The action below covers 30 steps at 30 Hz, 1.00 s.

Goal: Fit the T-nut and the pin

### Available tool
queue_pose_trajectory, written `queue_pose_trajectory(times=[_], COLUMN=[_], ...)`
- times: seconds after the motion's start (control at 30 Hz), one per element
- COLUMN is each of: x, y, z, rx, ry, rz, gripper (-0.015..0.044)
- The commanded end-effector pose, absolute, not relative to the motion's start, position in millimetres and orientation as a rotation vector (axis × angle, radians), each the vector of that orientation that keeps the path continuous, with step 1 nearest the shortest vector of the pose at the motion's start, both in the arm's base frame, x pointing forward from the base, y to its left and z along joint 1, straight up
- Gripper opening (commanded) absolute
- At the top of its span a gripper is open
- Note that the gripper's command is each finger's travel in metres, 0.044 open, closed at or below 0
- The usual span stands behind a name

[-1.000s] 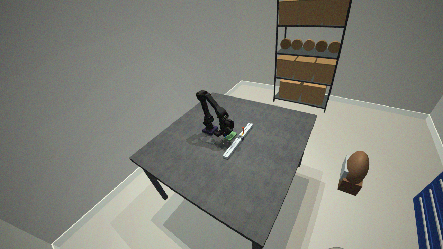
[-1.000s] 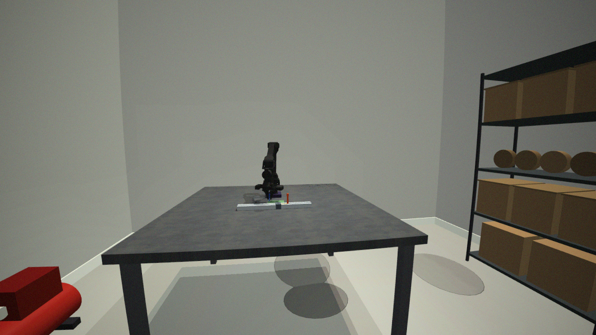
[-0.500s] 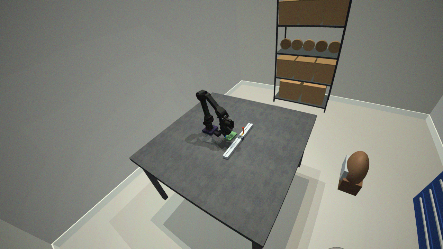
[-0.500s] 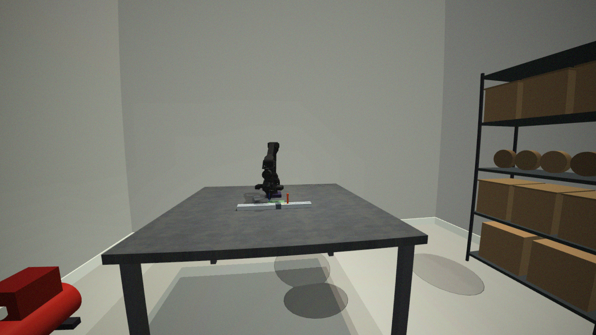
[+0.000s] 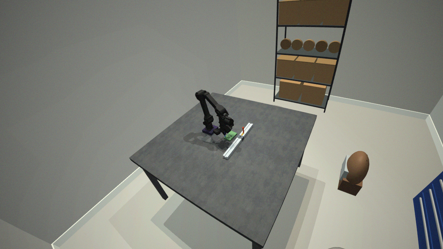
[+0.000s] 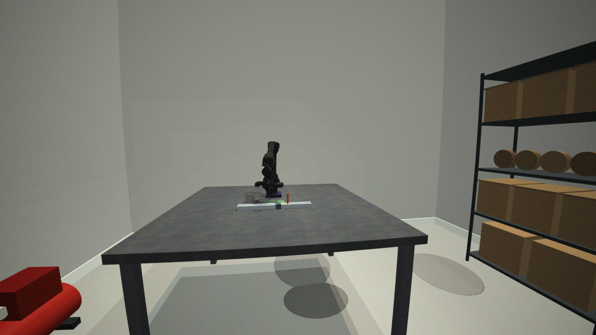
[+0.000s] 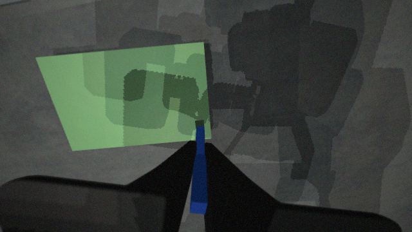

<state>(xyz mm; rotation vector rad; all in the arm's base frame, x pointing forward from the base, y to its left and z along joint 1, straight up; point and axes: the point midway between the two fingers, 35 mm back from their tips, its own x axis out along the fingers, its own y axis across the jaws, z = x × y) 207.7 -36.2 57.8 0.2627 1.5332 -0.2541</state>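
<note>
The fingers were clamped on the blue pin (image 7: 199, 174) (image 6: 269, 194) (image 5: 225, 135), which stood roughly upright between them, its lower end over a dark square near one corner of the green tray (image 7: 93, 125) (image 5: 230, 135) (image 6: 274, 201). Whether that end had fully left its hole was hard to tell. A sideways pull before it was free could have tilted the pin in the grip or dragged the tray. Beyond the tray, the aluminum rail (image 5: 232, 150) (image 6: 254, 206) lay on the table (image 5: 191, 173) (image 6: 266, 233), the dark bracket (image 5: 240, 136) (image 6: 278, 205) across it. The orange handle (image 5: 243, 130) (image 6: 287, 198) rose from the rail just beside the bracket. If the hidden nut sat short of the hole, the pin would probably have jammed, and the fingers, swinging wide, might have knocked the handle.
</note>
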Motion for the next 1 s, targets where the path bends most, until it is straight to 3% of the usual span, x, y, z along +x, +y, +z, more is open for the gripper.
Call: queue_pose_trajectory(times=[0.0,0.7,0.97], x=[207.6,206.2,227.8], y=[-36.2,-36.4,-31.4], z=[64.0,113.8,120.0], rx=[0.259,0.258,0.232], ry=[1.529,1.529,1.541], rz=[-0.247,-0.247,-0.218], gripper=[-0.015,-0.015,-0.015])
